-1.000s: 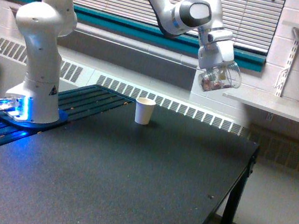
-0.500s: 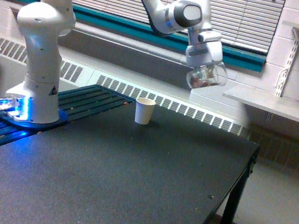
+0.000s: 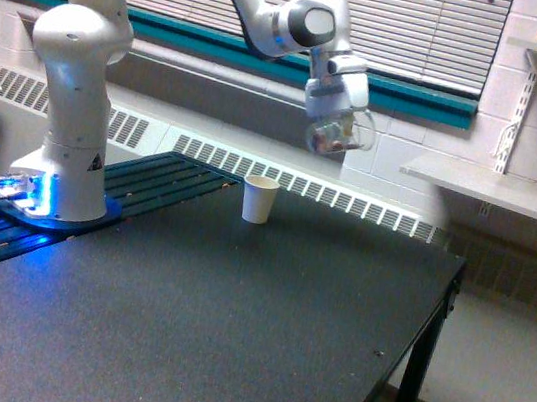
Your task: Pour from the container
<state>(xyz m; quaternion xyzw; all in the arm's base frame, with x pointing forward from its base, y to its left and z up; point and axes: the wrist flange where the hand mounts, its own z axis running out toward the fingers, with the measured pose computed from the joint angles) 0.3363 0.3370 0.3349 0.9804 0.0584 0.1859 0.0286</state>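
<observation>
1. The white Franka arm's base column (image 3: 74, 81) stands upright at the exterior view's left, blue light glowing at its foot.
2. From the top of the frame an upper link slopes down toward the exterior view's right to a rounded wrist joint (image 3: 305, 27) with a dark round cap.
3. Just below that joint the white hand block tilts steeply, fingers pointing nearly sideways.
4. The gripper (image 3: 334, 132) is closed around the clear container (image 3: 338, 137), which sits directly in front of the hand block, held off the table.
</observation>
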